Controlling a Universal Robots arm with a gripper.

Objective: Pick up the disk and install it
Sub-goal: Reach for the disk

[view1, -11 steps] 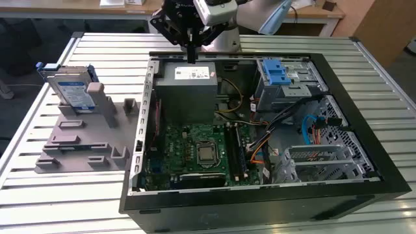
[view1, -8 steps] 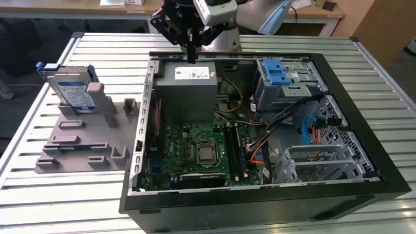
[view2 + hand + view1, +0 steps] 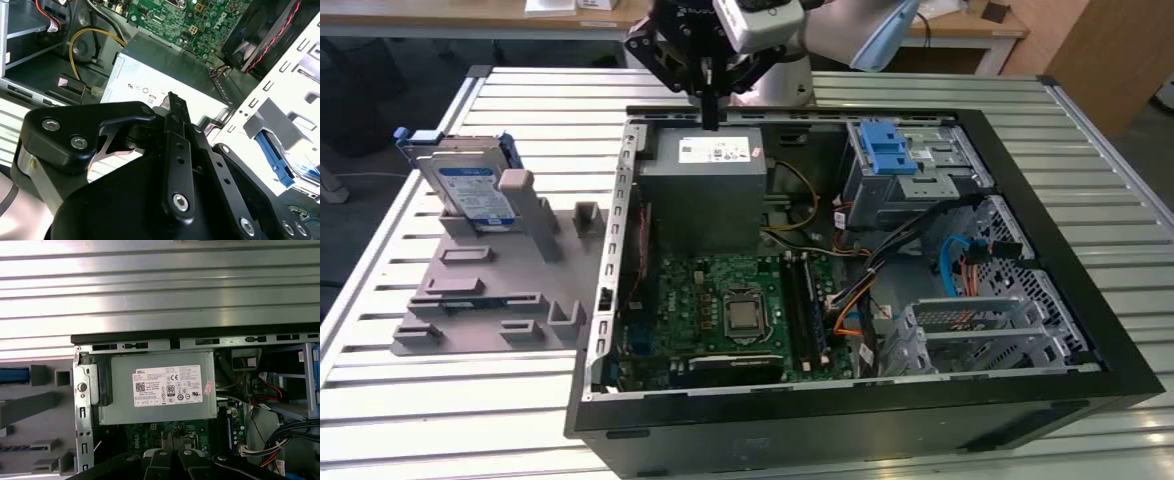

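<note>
The disk (image 3: pixel 464 185) is stood upright in a grey fixture (image 3: pixel 487 290) on the exterior view's left, well apart from the gripper (image 3: pixel 711 122). Its fingers are pressed together, empty, above the power supply (image 3: pixel 707 185). The loose cables (image 3: pixel 945 262) beside the drive cage (image 3: pixel 907 165) could be snagged by a misjudged approach. Everything is set on a slatted metal table (image 3: pixel 427 420), with a wooden desk (image 3: pixel 480 15) behind.

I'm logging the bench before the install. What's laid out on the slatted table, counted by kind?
Disk, standing in the fixture: 1
Grey holding fixture: 1
Open computer case: 1
Total on the table: 3
</note>
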